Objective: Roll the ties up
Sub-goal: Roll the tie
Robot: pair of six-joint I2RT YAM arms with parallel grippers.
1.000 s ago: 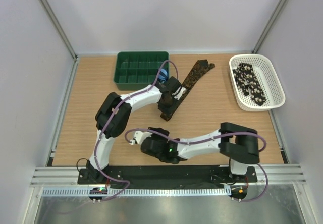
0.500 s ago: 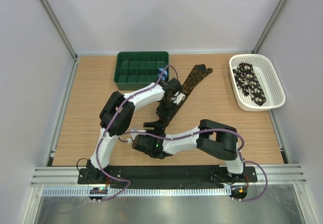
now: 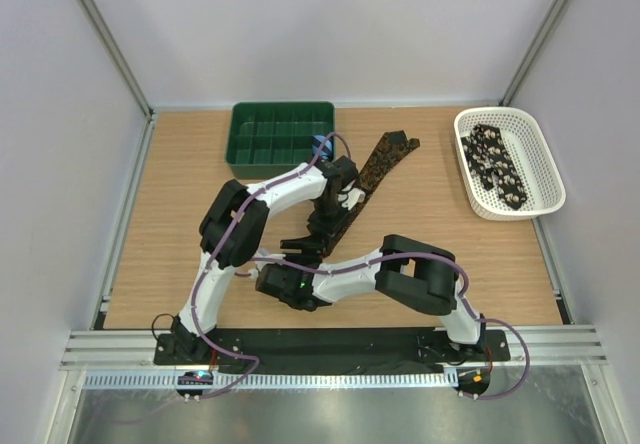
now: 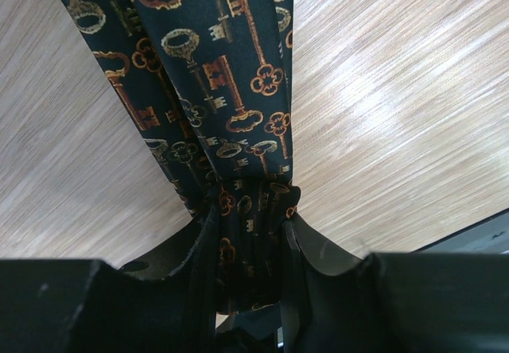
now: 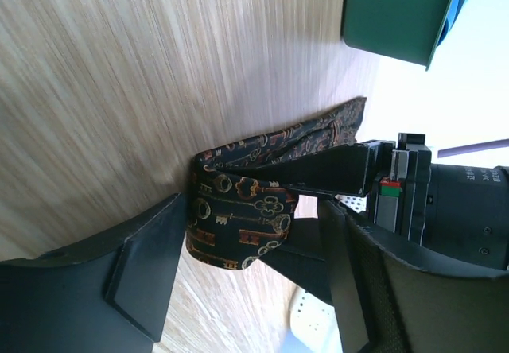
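Note:
A dark tie (image 3: 378, 162) printed with tan-orange keys lies slanted across the table, its wide end far right. My left gripper (image 3: 330, 214) is shut on its near end; in the left wrist view the bunched tie (image 4: 231, 91) is pinched in that gripper (image 4: 248, 238). Just in front, my right gripper (image 3: 303, 249) stands open. In the right wrist view the folded end of the tie (image 5: 238, 226) hangs between that gripper's (image 5: 254, 210) spread fingers (image 5: 151, 265), not gripped. A second tie (image 3: 497, 162), black with pale spots, lies in the white basket (image 3: 545, 169).
A green compartment tray (image 3: 280, 136) stands at the back left, with a small blue roll (image 3: 322, 145) at its right corner. The right arm's elbow (image 3: 420, 279) lies low over the table's near middle. Grey walls close in the table's sides.
My right arm has swung left and forward to the tie's near end, and its jaws have spread wider. The left gripper has kept its hold with little movement.

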